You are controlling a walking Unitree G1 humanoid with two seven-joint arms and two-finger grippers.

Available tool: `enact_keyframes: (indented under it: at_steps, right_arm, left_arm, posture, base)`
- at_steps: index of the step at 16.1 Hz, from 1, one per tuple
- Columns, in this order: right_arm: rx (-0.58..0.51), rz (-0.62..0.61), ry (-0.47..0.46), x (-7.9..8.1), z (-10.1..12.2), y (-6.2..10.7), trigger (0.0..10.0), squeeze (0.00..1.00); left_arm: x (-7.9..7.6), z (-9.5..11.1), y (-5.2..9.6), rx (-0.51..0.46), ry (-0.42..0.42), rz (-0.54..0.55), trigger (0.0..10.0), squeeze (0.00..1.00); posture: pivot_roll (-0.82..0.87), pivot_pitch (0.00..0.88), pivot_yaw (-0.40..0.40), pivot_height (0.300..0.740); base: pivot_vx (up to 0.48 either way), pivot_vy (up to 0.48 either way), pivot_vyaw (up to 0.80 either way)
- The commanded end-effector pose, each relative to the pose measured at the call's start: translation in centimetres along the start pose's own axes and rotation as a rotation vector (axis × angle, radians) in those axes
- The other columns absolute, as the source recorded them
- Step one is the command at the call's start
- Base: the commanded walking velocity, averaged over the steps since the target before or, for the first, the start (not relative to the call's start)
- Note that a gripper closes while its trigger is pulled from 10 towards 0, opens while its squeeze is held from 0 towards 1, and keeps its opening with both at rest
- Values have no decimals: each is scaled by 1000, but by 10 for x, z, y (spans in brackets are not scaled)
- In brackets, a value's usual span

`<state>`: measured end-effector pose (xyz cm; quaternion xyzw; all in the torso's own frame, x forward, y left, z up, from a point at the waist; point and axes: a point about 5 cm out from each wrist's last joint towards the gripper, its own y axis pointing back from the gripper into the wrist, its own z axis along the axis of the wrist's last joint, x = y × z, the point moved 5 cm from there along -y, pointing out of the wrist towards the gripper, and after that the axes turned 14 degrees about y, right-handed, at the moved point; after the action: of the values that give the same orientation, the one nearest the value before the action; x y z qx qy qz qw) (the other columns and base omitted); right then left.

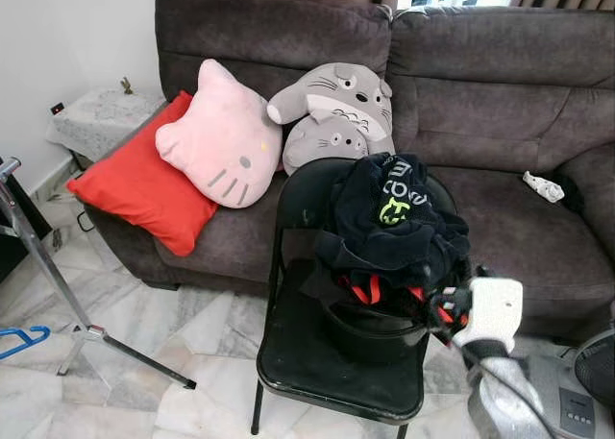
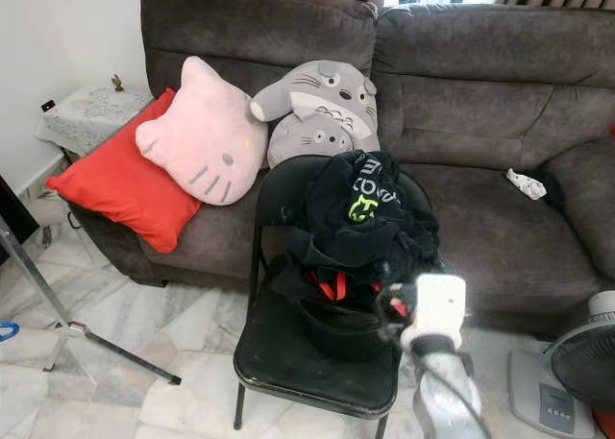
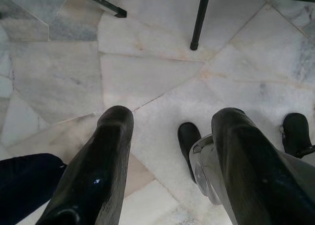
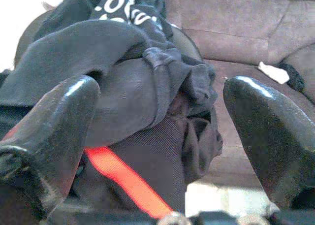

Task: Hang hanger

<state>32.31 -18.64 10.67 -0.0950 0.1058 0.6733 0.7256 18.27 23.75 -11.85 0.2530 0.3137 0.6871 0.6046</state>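
My right gripper [image 4: 157,136] is spread wide, empty, just short of the clothes [image 1: 389,232] heaped on the chair [image 1: 317,348] at twelve o'clock. My left gripper [image 3: 172,156] hangs open over the floor [image 3: 147,72]. The red strap [image 4: 125,178] runs slantwise under the heap, nearest my right.

The blue hanger [image 1: 21,339] is cut off by the picture's left edge. The clothes pile [image 1: 389,232] hides part of the chair [image 1: 332,357]. The right arm [image 2: 437,362] is blurred.
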Motion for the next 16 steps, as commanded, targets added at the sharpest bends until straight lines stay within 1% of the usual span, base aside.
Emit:
enact_keyframes:
  at_steps: [1,3,4,5,7,8,9,11,16]
  right_arm:
    - [25,7,-9,1,-5,-3,10000,0]
    - [43,24,19,2,-6,-9,10000,0]
    - [50,22,25,2,-7,-10,10000,0]
    - [73,8,27,-2,-8,-16,10000,0]
    - [94,14,50,-1,-10,-16,10000,0]
    - [122,20,61,0,-15,-15,10000,0]
    - [122,20,57,-1,-16,-15,10000,0]
    - [115,19,67,-8,-11,-22,10000,0]
    - [88,62,97,-4,-3,-28,10000,0]
  left_arm:
    - [1,-6,1,27,-11,0,10000,0]
    - [2,-7,2,27,-10,2,10000,0]
    - [2,-7,2,28,-10,2,10000,0]
    - [2,-9,2,31,-10,4,10000,0]
    - [2,-9,3,31,-11,4,10000,0]
    - [2,-10,3,34,-10,4,10000,0]
    - [2,-10,3,36,-12,3,10000,0]
    - [1,-10,3,38,-15,-1,10000,0]
    - [1,-9,2,34,-21,0,10000,0]
  posture:
    - [-110,62,-11,740]
    - [-108,61,-10,740]
    - [-108,61,-10,740]
    - [-100,58,-13,740]
    - [-99,57,-14,740]
    - [-99,53,-14,740]
    - [-100,51,-14,740]
    - [-101,42,-13,740]
    - [-97,32,-15,740]
  base:
    - [0,0,0]
    - [0,0,0]
    - [0,0,0]
    - [0,0,0]
    - [0,0,0]
    - [0,0,0]
    - [0,0,0]
    - [0,0,0]
    - [0,0,0]
